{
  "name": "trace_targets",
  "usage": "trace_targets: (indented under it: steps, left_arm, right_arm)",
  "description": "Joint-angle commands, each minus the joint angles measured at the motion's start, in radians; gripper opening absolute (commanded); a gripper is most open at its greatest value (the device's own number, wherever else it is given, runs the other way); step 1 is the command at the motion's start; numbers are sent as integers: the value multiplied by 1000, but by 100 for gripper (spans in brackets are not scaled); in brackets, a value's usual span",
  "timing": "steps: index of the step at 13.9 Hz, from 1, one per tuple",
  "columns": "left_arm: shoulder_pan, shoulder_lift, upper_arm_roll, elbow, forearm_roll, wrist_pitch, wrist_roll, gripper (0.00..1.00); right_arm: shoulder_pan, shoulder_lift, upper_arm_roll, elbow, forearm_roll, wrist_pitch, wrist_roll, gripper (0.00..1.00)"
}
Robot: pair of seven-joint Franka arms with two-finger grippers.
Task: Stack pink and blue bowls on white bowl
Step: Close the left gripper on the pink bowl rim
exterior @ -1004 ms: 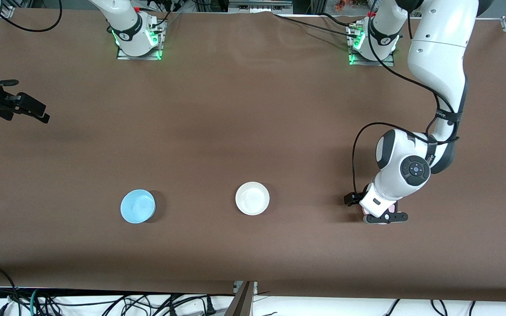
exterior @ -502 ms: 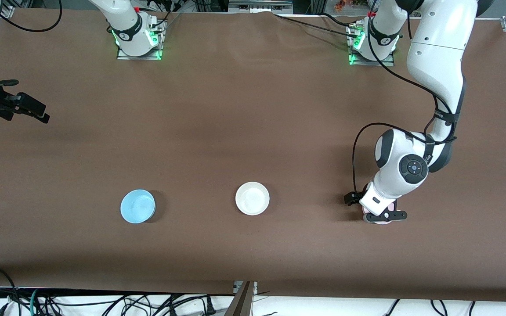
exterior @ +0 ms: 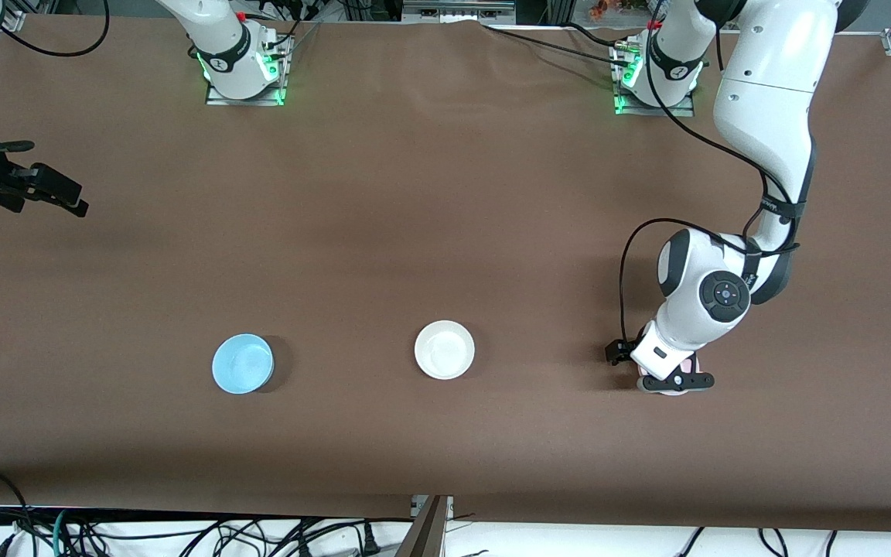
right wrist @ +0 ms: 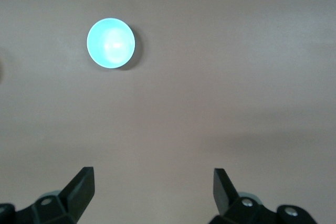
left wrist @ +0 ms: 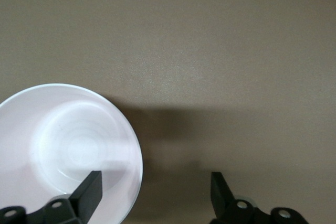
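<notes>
Brown table (exterior: 445, 232) carries three well-spaced bowls.

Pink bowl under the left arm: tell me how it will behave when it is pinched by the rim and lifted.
The pink bowl looks glossy, so its rim may slip between the left end effector fingers. It looks rigid, so it should probably keep its shape. One finger is inside the rim and one outside, so an off-centre hold may let it tilt.

Glossy blue bowl (exterior: 242, 363) and white bowl (exterior: 444, 350) on matt brown table (exterior: 430, 201).
</notes>
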Motion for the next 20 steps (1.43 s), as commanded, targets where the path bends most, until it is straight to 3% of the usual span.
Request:
trace_targets:
  steps: [1,5,8,15,18,20]
  left_arm:
    - [0,1,7,-27,-8,21,32,88]
    - [8,1,6,-41,-8,21,32,80]
    - [6,-1,6,-41,-8,21,30,61]
    - [5,-4,7,-50,-2,21,33,32]
    - [5,-6,7,-56,-2,21,33,10]
    - [2,-6,7,-55,-2,21,33,0]
  right_arm:
    - [8,-2,4,5,-1,-29,-47,100]
    - [10,-2,4,5,-7,-21,-101,100]
    - [10,-1,3,7,-1,-20,-101,100]
    - [4,1,0,21,2,-18,-101,100]
    - [4,1,0,21,2,-18,-101,100]
    - [1,3,0,22,2,-16,-101,100]
